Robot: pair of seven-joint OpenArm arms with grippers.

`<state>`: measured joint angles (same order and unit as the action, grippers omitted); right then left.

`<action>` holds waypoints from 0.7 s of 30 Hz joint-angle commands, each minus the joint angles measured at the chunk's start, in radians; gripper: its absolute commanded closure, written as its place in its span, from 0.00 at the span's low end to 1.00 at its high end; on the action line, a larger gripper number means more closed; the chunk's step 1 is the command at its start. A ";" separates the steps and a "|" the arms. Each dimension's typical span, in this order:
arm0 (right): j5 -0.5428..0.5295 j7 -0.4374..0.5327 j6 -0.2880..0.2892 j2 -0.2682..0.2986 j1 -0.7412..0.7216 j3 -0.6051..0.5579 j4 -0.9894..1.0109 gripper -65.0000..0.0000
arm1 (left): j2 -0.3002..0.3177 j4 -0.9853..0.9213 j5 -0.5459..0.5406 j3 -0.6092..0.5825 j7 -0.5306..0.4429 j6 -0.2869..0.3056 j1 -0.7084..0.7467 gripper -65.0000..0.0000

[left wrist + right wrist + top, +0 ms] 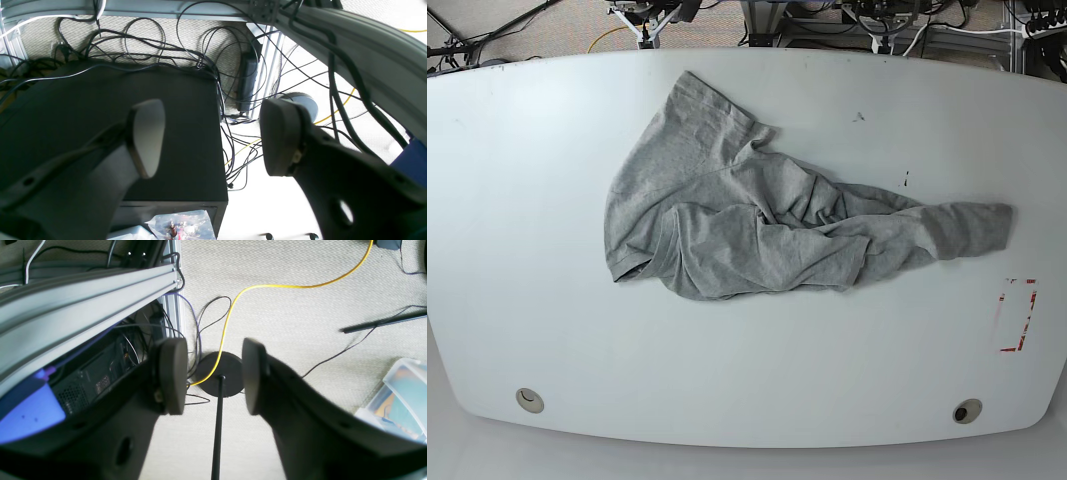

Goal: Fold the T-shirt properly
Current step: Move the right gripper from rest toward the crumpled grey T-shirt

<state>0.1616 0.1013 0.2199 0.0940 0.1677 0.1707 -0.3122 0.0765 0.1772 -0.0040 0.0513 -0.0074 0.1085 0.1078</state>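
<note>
Our T-shirt [757, 225] lies in a crumpled heap on the white table [517, 200], a bit above the middle. One end stretches out far toward the red marks [1017, 315] on the table's edge. We see no black letters, so the printed side may be face down or tucked inside.

Our two arms are not over the table at all. Our left gripper [213, 140] has its jaws spread wide with nothing between them. It looks down past a black box [160, 133] and a tangle of black cables [200, 63] on the floor. Our right gripper [213, 376] also has its jaws apart and holds nothing. It looks down at beige carpet [300, 323], a yellow cable [267, 286] and a round black stand base [223, 370].

What could go wrong? The shirt is bunched in layers, so we think we might pinch two layers at once and drag the whole lump instead of spreading it flat. The long end is close to the edge, and a hard pull might slide it off. If we grab only one side, the shirt could twist more.

The table is smooth and bare, with two small round holes [528, 400] near the front edge. The room around it is full of loose wires and metal frame rails [83, 296].
</note>
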 commanded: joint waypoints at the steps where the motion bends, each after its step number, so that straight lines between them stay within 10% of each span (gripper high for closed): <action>1: 0.005 0.003 0.004 -0.003 0.006 0.001 0.002 0.62 | 0.001 0.000 0.002 0.002 0.011 -0.001 0.007 0.36; 21: 0.003 0.008 0.009 -0.012 -0.006 0.000 -0.008 0.62 | -0.010 -0.005 -0.006 0.005 0.001 0.001 0.033 0.36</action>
<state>0.1616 0.1020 0.2276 0.0776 0.1539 0.1707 -0.3134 0.0608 0.1661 -0.0048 0.0555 -0.0051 0.1093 0.1246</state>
